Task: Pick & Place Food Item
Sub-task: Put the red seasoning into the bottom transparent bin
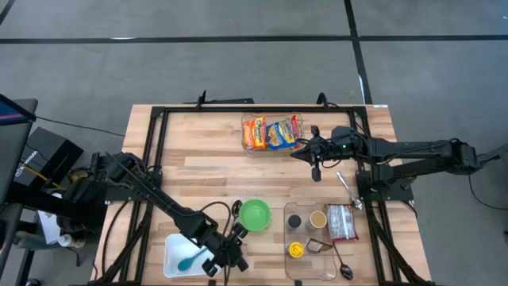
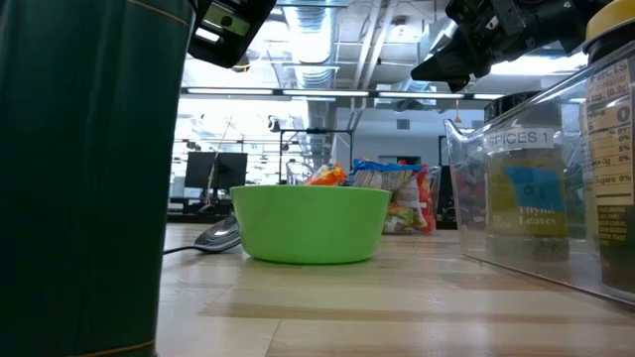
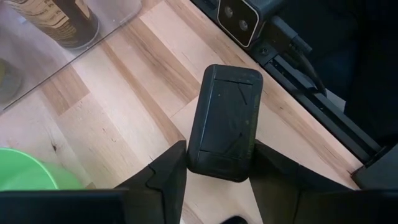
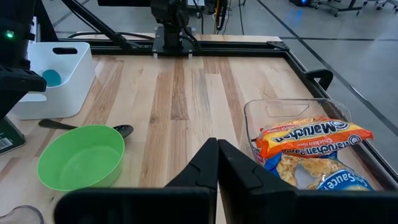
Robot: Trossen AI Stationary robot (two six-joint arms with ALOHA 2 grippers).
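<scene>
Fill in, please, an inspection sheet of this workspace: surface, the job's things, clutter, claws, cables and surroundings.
Surface: wooden table inside a black frame; no spills seen.
Job's things: ramen packets in a clear tray at the far edge; green bowl, empty.
Clutter: white bin holding a teal scoop; clear spice box; a spoon.
Claws: left claw at the near edge, at a dark pack; right claw shut, empty, beside the tray.
Cables: a loop on the left arm.
Surroundings: grey floor; no person seen.
</scene>
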